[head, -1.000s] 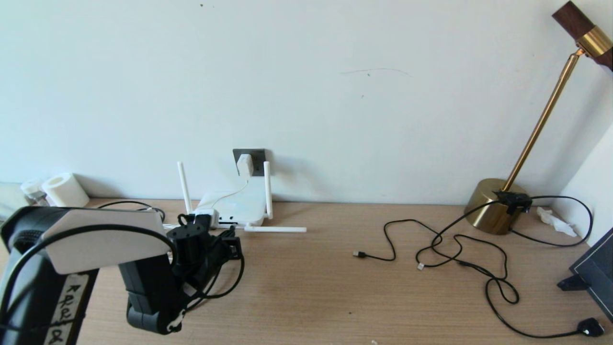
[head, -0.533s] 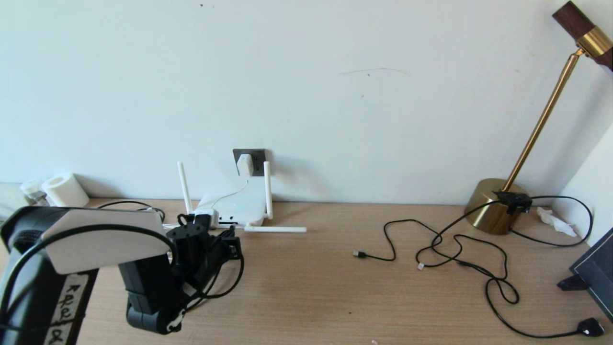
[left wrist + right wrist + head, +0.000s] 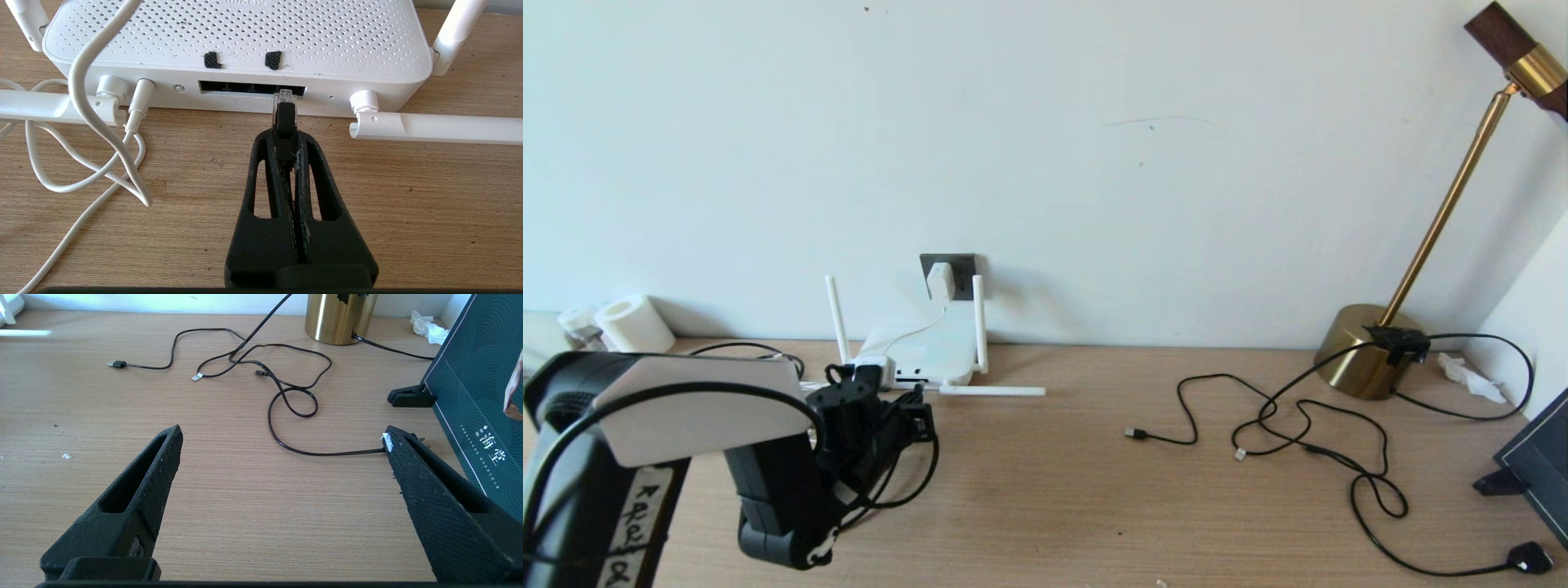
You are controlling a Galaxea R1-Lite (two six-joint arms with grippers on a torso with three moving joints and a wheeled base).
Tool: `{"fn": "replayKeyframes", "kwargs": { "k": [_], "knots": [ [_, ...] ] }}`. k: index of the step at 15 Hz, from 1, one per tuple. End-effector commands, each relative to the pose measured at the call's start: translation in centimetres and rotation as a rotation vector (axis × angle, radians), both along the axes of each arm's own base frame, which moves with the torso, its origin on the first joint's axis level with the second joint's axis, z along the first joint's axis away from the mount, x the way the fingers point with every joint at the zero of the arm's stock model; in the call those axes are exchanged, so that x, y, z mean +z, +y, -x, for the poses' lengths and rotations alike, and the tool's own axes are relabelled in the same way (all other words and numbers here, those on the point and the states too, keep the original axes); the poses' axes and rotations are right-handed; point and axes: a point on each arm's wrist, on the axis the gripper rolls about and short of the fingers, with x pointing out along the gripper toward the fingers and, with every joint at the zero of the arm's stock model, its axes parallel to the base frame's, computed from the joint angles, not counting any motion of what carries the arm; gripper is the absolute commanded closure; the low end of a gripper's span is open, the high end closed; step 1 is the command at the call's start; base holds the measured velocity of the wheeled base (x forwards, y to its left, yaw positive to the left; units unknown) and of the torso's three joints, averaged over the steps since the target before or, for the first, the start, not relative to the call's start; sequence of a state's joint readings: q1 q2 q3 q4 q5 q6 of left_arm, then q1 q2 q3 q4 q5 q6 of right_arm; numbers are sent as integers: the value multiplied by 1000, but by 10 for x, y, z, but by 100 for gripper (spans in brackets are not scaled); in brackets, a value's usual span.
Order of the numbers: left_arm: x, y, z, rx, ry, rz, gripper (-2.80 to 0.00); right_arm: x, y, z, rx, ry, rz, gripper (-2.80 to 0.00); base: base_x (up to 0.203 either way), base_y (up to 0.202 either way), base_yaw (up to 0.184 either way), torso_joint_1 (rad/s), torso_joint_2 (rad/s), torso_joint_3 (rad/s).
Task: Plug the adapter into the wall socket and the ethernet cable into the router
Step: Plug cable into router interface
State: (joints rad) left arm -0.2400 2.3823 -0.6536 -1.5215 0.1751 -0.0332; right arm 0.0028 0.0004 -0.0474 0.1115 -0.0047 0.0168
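Note:
The white adapter sits in the dark grey wall socket, its thin white cord running down over the router. The white router lies on the desk below the socket, port slots facing me. My left gripper is shut on the black boot of the ethernet cable. The cable's clear plug tip is at the mouth of the rightmost port slot. My right gripper hangs open over bare desk at the right, out of the head view.
Thin black cables sprawl across the desk's right half, ending in a black plug. A brass lamp base stands at the back right, a dark box at the right edge, a paper roll at the back left.

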Motion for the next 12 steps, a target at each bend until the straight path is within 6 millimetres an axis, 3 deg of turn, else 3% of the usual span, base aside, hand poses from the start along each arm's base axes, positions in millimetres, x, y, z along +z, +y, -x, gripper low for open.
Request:
{"fn": "replayKeyframes", "kwargs": {
  "k": [1, 12],
  "knots": [
    [3, 0, 0, 2, -13, 3, 0, 0, 0, 0, 0, 0, 0, -280, 0, 0, 0, 0, 0, 0],
    [4, 0, 1, 1, -14, 4, 0, 0, 0, 0, 0, 0, 0, -280, 0, 0, 0, 0, 0, 0]
  ]
}}
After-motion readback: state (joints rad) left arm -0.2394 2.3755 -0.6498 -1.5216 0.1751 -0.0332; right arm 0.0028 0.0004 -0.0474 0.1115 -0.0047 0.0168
